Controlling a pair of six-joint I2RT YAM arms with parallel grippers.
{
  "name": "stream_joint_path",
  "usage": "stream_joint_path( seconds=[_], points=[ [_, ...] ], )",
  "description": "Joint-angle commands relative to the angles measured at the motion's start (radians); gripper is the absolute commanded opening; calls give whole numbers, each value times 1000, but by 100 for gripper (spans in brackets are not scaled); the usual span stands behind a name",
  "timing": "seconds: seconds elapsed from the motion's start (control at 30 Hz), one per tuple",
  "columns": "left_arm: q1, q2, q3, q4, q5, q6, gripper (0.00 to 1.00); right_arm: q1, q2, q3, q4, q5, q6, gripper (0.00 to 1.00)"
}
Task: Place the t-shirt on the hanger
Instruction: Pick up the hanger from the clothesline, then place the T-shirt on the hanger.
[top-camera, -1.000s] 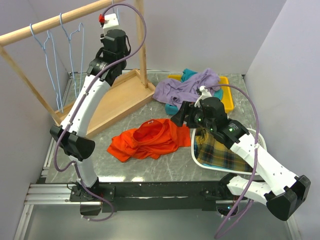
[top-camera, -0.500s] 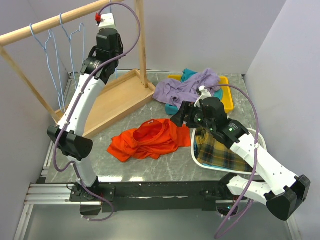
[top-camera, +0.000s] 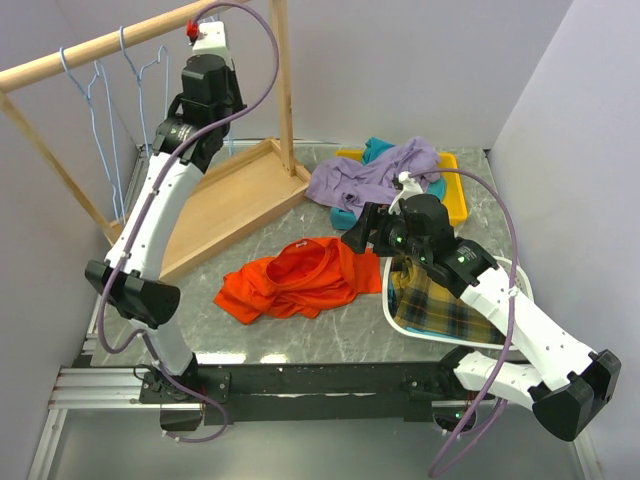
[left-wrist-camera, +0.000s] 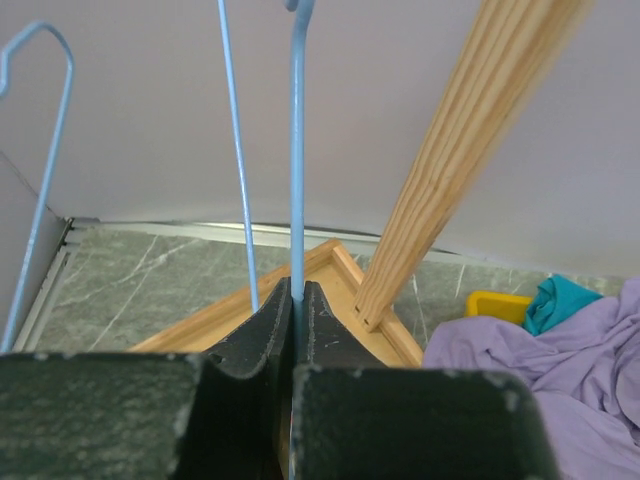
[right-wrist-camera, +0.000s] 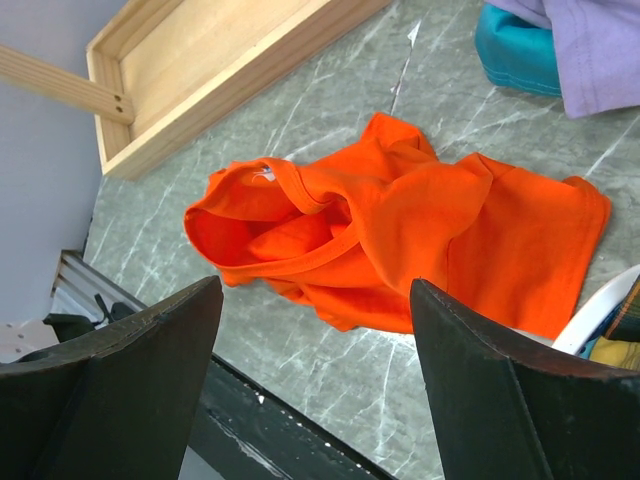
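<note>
The orange t-shirt (top-camera: 295, 280) lies crumpled on the grey table, its neck opening up; it also shows in the right wrist view (right-wrist-camera: 420, 220). My right gripper (top-camera: 357, 235) hovers over its right end, open and empty (right-wrist-camera: 315, 285). My left gripper (top-camera: 207, 45) is raised to the wooden rail and is shut (left-wrist-camera: 297, 292) on the thin light-blue wire of a hanger (left-wrist-camera: 297, 150), which runs straight up out of the jaws. In the top view this hanger is almost wholly hidden behind the wrist.
Two more blue hangers (top-camera: 100, 100) (top-camera: 150, 80) hang on the rail (top-camera: 90, 50) of a wooden rack with a tray base (top-camera: 235, 195) and a post (top-camera: 284, 90). A lavender garment (top-camera: 370, 175) covers a yellow tray (top-camera: 455, 200). A white basket (top-camera: 392, 318) holds plaid cloth.
My left gripper has moved a little up and closed on the hanger wire. The right arm and the t-shirt have not moved.
</note>
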Motion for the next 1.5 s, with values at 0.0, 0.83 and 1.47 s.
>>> stream_joint_path(
  seconds=[0.0, 0.83, 1.47],
  points=[
    [4, -74, 24, 43, 45, 34, 1, -4, 0, 45, 17, 6, -15, 84],
    [-64, -859, -807, -84, 494, -157, 1, 304, -112, -163, 152, 354, 48, 67],
    [-159, -1152, -923, -548, 724, -156, 1, 198, 350, 88, 189, 392, 10, 55]
  ],
)
